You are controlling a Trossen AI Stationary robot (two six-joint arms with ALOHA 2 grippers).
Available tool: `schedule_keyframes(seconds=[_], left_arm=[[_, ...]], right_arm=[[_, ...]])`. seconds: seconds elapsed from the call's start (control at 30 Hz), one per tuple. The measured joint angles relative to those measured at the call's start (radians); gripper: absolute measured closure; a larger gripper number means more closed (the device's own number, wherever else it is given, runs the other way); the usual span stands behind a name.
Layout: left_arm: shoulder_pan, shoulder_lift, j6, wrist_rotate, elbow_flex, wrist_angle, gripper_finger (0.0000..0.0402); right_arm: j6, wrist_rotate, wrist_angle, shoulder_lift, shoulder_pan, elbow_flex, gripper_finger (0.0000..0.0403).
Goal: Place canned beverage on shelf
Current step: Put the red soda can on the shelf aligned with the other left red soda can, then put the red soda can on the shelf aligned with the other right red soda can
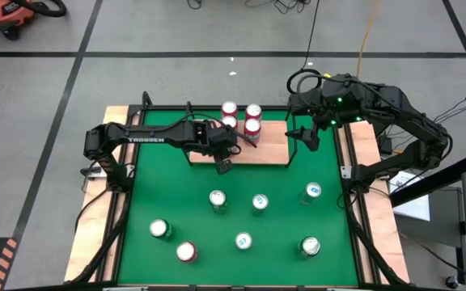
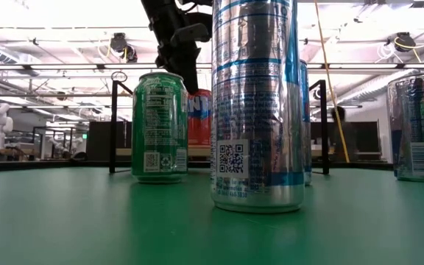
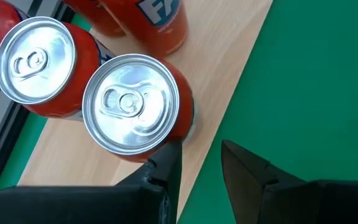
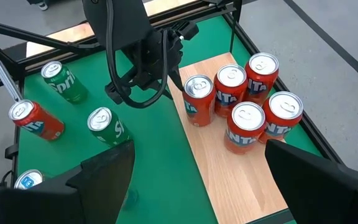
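The shelf [image 1: 270, 150] lies at the 12 o'clock end of the green mat [image 1: 176, 202], its board bare toward the right rail. Five orange cans [image 4: 248, 129] stand upright in a tight cluster near the middle of its back edge (touching or nearly so). The left tool [image 1: 224, 166] hangs over the shelf's front edge, at about 6 o'clock from the cluster; its fingers [image 3: 166, 168] stand slightly apart with nothing between them, one tip just beside the nearest orange can [image 3: 134, 102]. The right tool [image 1: 307, 139] hovers over the shelf's right end, jaws wide apart and holding nothing. Seven more cans stand scattered on the mat, among them a green can [image 2: 159, 126] and a tall silver-blue can [image 2: 257, 103].
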Motion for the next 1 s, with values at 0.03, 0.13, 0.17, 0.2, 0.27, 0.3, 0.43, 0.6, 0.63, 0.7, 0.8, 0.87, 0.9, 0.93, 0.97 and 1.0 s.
schedule_keyframes(seconds=[0.03,0.13,0.17,0.2,0.27,0.3,0.43,0.6,0.63,0.7,0.8,0.87,0.9,0.93,0.97,1.0], left_arm=[[0.000,0.000,-0.001,0.003,0.000,-0.002,0.0295],[0.000,-0.004,-0.047,0.038,0.015,-0.042,0.0295],[0.000,-0.006,-0.083,0.057,0.029,-0.069,0.0295],[0.000,-0.009,-0.109,0.089,0.046,-0.096,0.0295],[-0.002,-0.030,-0.148,0.169,0.071,-0.156,0.0295],[-0.007,-0.040,-0.175,0.202,0.085,-0.188,0.0295],[-0.058,-0.109,-0.285,0.343,0.111,-0.252,0.0295],[-0.186,-0.199,-0.412,0.400,0.111,-0.297,0.0295],[-0.219,-0.214,-0.437,0.402,0.111,-0.303,0.0295],[-0.285,-0.238,-0.482,0.403,0.111,-0.338,0.0293],[-0.362,-0.252,-0.573,0.407,0.112,-0.382,0.0276],[-0.406,-0.254,-0.626,0.405,0.111,-0.414,0.0251],[-0.425,-0.255,-0.645,0.401,0.111,-0.417,0.0236],[-0.445,-0.255,-0.660,0.400,0.111,-0.424,0.0217],[-0.464,-0.255,-0.681,0.398,0.111,-0.436,0.0199],[-0.481,-0.254,-0.706,0.392,0.111,-0.439,0.0178]], right_arm=[[-0.003,0.000,0.000,0.000,0.000,0.000,0.0052],[-0.006,0.000,-0.001,0.000,0.000,0.000,0.0052],[-0.006,0.000,-0.002,0.000,0.000,0.000,0.0052],[-0.006,0.000,-0.003,0.000,0.000,0.000,0.0052],[-0.006,0.000,-0.006,0.000,0.000,0.000,0.0052],[-0.006,0.000,-0.008,0.000,0.000,0.000,0.0052],[-0.014,0.000,-0.008,0.000,0.000,0.000,0.0052],[-0.039,0.000,0.002,0.000,0.000,0.000,0.0052],[-0.039,0.000,0.002,0.000,0.000,0.000,0.0052],[-0.036,0.000,0.002,0.000,0.000,0.000,0.0052],[0.007,0.000,0.004,0.000,0.000,0.000,0.0052],[0.040,0.001,0.018,0.000,0.000,0.000,0.0052],[0.057,0.001,0.027,0.001,0.000,0.000,0.0052],[0.075,0.002,0.039,0.004,0.000,0.000,0.0052],[0.097,0.002,0.053,0.005,0.000,0.000,0.0052],[0.119,0.002,0.065,0.006,0.000,0.000,0.0052]])
